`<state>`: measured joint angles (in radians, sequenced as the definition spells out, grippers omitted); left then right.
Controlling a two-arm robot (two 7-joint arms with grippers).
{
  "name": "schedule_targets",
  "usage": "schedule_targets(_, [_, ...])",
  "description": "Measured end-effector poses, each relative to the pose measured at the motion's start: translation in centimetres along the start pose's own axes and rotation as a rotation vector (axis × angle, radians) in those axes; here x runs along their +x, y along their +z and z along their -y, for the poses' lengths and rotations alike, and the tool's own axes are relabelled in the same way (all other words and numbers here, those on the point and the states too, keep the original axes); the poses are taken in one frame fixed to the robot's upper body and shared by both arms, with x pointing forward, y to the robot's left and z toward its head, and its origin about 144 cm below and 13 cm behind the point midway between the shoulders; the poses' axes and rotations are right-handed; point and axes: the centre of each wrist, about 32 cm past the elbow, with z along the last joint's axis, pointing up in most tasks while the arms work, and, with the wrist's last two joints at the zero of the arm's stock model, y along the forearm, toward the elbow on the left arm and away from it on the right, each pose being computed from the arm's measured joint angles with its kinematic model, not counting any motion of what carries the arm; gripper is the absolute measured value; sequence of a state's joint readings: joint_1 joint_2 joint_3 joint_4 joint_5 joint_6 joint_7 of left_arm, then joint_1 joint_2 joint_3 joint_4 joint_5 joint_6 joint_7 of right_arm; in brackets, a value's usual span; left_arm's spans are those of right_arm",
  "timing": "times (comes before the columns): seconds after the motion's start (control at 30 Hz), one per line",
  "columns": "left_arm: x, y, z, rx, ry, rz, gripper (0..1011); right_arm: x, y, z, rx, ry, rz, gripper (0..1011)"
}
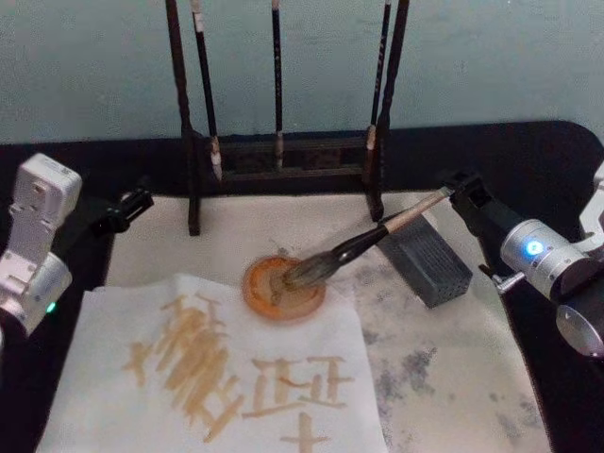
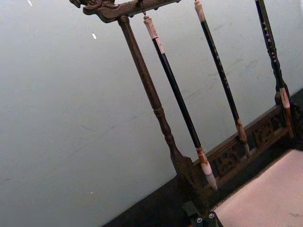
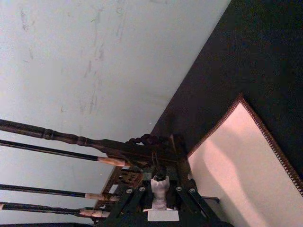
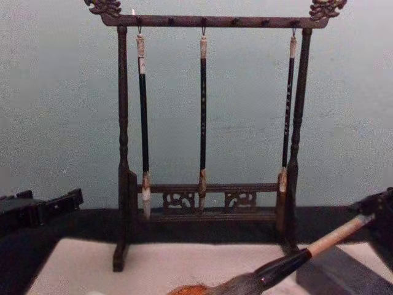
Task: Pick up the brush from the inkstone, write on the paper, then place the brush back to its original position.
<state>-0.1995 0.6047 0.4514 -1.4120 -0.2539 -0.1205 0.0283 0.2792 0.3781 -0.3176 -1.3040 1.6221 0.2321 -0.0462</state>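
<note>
brush [image 1: 363, 243]: tuft in inkstone [image 1: 257, 300], handle tilted up | right gripper [image 1: 455, 192]: clenched on handle end | left gripper [image 1: 140, 200]: parked beside paper [image 1: 311, 415] | likely light, stiff handle, soft tuft; hold handle

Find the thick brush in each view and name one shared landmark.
Head: thick brush centre, tuft on inkstone, handle in right gripper.
Chest: bottom right, slanting upward.
Right wrist: pale handle end, bottom centre.
Left wrist: parked left gripper faces the wooden brush rack instead.
Shared landmark: that rack.
</note>
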Motion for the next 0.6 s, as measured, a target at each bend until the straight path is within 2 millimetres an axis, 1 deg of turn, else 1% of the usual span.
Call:
schedule_targets(0.07, [0.0,0.0,0.0,0.0,0.0,0.0,1002,0.0,0.0,0.0,0.0,0.0,0.0,204])
schedule_targets(0.1, [0.0,0.0,0.0,0.0,0.0,0.0,1002,-0.01,-0.01,0.0,0.0,0.001,0.0,261])
schedule_targets(0.17, [0.0,0.0,0.0,0.0,0.0,0.0,1002,-0.01,-0.01,0.0,0.0,0.001,-0.001,304])
schedule_targets(0.23, [0.0,0.0,0.0,0.0,0.0,0.0,1002,-0.01,-0.01,0.0,0.0,0.001,-0.001,399])
schedule_targets(0.27, [0.0,0.0,0.0,0.0,0.0,0.0,1002,-0.01,-0.01,0.01,0.0,0.001,-0.001,422])
schedule_targets(0.33, [0.0,0.0,0.0,0.0,0.0,0.0,1002,-0.02,-0.01,0.01,0.0,0.002,-0.001,506])
schedule_targets(0.37, [0.0,0.0,0.0,0.0,0.0,0.0,1002,-0.02,-0.01,0.01,0.0,0.002,-0.001,523])
schedule_targets(0.4, [0.0,0.0,0.0,0.0,0.0,0.0,1002,-0.01,-0.01,0.01,0.0,0.002,-0.001,581])
schedule_targets(0.47, [0.0,0.0,0.0,0.0,0.0,0.0,1002,-0.01,0.0,0.02,0.0,0.002,-0.001,633])
schedule_targets(0.5, [0.0,0.0,0.0,0.0,0.0,0.0,1002,0.0,0.0,0.02,0.0,0.002,-0.001,694])
schedule_targets(0.53, [0.0,0.0,0.0,0.0,0.0,0.0,1002,0.0,0.0,0.02,0.0,0.002,-0.001,694])
schedule_targets(0.6, [0.0,0.0,0.0,0.0,0.0,0.0,1002,0.01,-0.01,0.03,-0.001,0.002,-0.001,775])
